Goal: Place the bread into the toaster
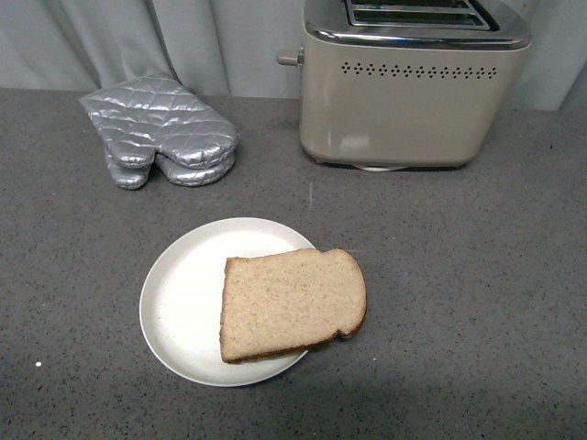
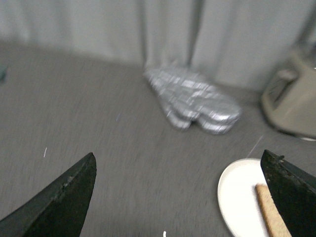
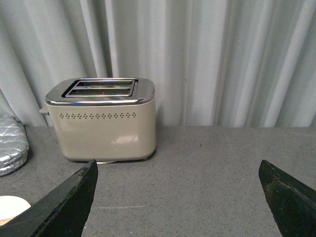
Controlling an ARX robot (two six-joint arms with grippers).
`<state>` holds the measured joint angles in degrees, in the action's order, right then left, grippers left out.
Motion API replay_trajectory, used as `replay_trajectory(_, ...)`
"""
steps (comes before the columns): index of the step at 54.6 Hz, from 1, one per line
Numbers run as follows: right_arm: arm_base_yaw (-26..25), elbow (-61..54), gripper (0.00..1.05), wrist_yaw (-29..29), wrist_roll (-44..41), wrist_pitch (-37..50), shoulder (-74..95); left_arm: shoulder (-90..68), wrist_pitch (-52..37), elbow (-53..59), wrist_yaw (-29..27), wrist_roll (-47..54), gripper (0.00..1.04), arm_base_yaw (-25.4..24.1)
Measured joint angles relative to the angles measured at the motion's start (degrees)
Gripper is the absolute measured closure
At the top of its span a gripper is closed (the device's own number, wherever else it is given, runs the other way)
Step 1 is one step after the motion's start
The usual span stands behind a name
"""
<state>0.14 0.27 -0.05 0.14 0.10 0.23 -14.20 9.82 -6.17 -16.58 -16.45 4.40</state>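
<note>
Our left gripper (image 2: 177, 154) and right gripper (image 3: 177, 163) gape empty (grasp pending); next we pinch the bread (image 1: 292, 305) in front of the toaster (image 1: 404, 101).

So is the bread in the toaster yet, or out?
Out. The bread lies flat on the white plate, overhanging its rim, and the toaster has no slice sticking out of its two slots.

The front view's upper edge crops the toaster (image 1: 413, 110), and the left wrist view is blurred behind the gripper fingers.
</note>
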Motion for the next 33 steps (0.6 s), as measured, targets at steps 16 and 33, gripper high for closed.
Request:
replay_trajectory(16, 0.00, 0.00, 0.10, 0.02, 0.00, 0.00, 0.00, -32.61, -17.25, -7.28, 6.80, -6.95, 0.07, 2.97)
replay_trajectory(33, 0.00, 0.00, 0.10, 0.00, 0.00, 0.00, 0.00, -68.57, -31.67, -15.39, 16.11, -2.73, 0.07, 2.27)
